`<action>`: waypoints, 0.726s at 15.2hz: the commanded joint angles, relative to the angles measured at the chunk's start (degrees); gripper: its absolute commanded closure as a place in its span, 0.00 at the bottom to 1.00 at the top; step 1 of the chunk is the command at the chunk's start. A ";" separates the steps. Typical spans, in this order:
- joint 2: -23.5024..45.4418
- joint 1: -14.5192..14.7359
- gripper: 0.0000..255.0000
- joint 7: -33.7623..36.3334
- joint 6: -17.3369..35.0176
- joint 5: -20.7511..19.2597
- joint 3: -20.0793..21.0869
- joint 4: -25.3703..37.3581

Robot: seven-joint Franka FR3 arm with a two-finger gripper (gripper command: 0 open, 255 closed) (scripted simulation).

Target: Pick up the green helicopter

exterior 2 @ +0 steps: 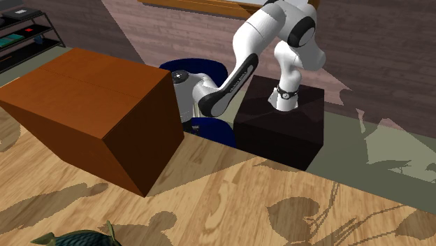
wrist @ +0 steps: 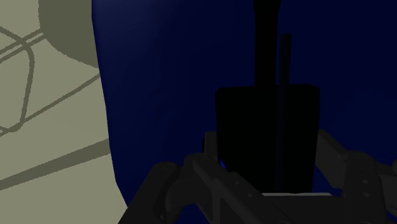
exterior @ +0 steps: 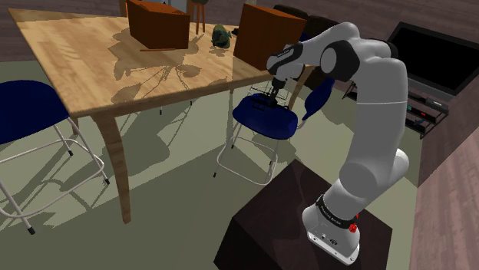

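Note:
The green helicopter (exterior: 221,36) lies on the wooden table (exterior: 84,61) between two brown boxes, near the far edge. It also peeks in as a dark green shape (exterior 2: 73,239) in the second exterior view. My gripper (exterior: 272,93) hangs off the table, just above a blue chair seat (exterior: 265,119), well to the shoulder view's right of the helicopter. In the wrist view the fingers (wrist: 210,149) stand apart, open, with a black shape between them, over the dark blue seat (wrist: 165,76).
A brown box (exterior: 159,23) and another (exterior: 265,34) flank the helicopter; the nearer box (exterior 2: 91,112) hides my hand in the second exterior view. A second blue chair (exterior: 23,111) stands at the table's near end. A shelf with a dark screen (exterior: 434,54) is behind the arm.

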 commanded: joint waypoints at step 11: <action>-2.33 0.83 1.00 1.31 -4.14 -1.42 -0.91 0.60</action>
